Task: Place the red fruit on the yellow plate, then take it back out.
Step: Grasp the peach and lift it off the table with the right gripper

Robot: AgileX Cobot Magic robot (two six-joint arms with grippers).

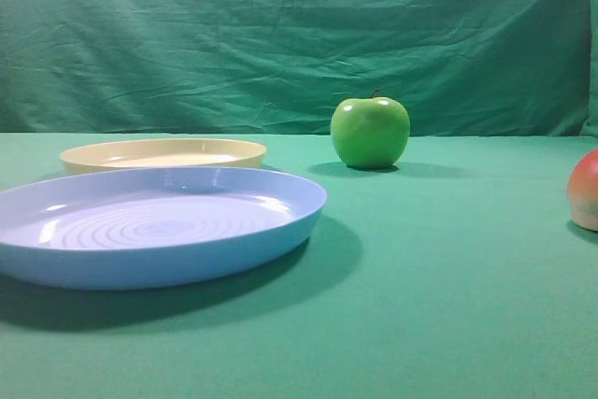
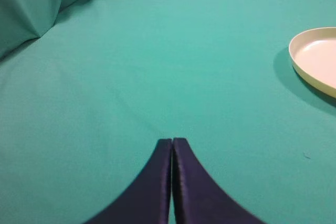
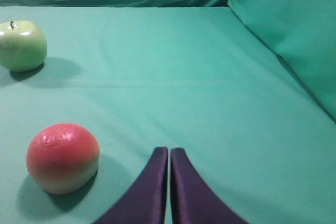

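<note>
Both grippers (left, right) closed, empty.

green cloth backdrop, green-covered table

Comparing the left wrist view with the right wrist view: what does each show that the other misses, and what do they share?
Only the left wrist view shows the yellow plate, cut off at its right edge, and the left gripper, shut with nothing between its fingers. Only the right wrist view shows the red fruit, the green apple farther back, and the right gripper, also shut and holding nothing. Both show the green cloth and backdrop.
</note>
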